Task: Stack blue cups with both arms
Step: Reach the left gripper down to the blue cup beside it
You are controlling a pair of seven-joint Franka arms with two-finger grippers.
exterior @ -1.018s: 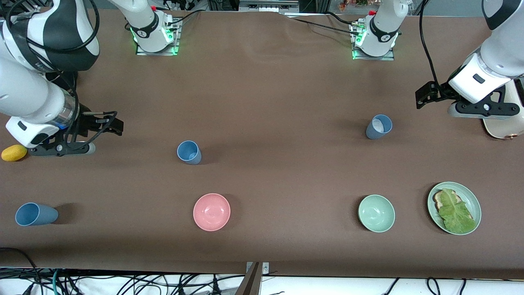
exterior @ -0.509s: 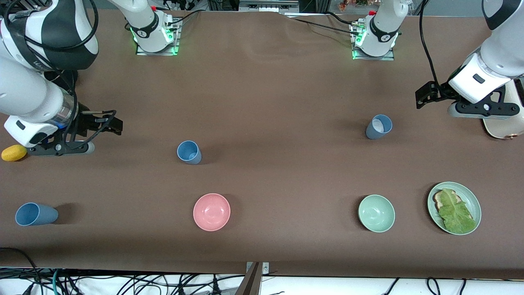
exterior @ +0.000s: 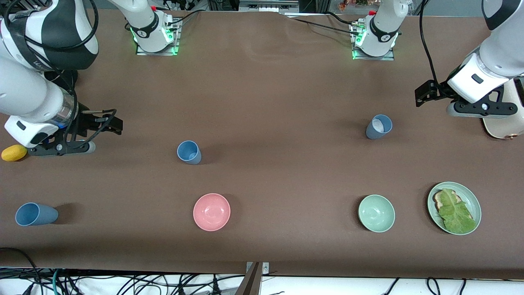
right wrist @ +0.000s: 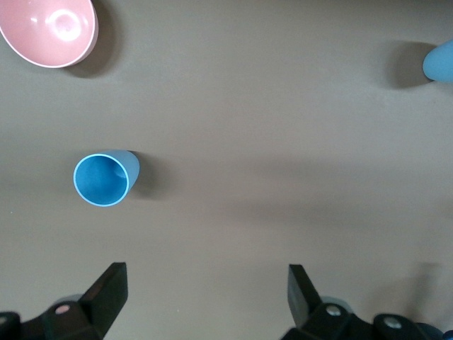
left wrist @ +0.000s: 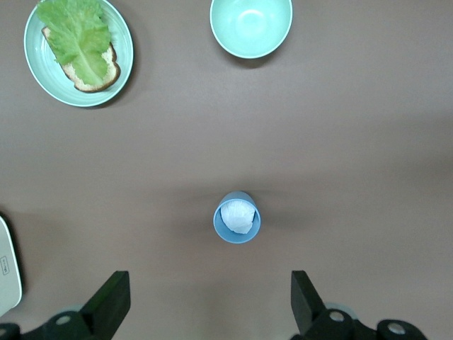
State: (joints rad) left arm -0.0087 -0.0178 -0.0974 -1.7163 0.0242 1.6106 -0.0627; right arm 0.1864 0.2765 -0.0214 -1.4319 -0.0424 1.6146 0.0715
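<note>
A light blue cup stands upright mid-table and also shows in the right wrist view. A slate blue cup stands toward the left arm's end, with something white inside it. A third blue cup is at the right arm's end, nearer the front camera. My right gripper hovers open and empty over the table beside the light blue cup, toward the right arm's end. My left gripper hovers open and empty beside the slate blue cup, toward the left arm's end.
A pink bowl and a pale green bowl sit nearer the front camera. A green plate holds toast and lettuce. A yellow object lies by my right gripper. A cream-white object sits under my left arm.
Both grippers have shifted only very slightly. The cups and bowls have not moved.
</note>
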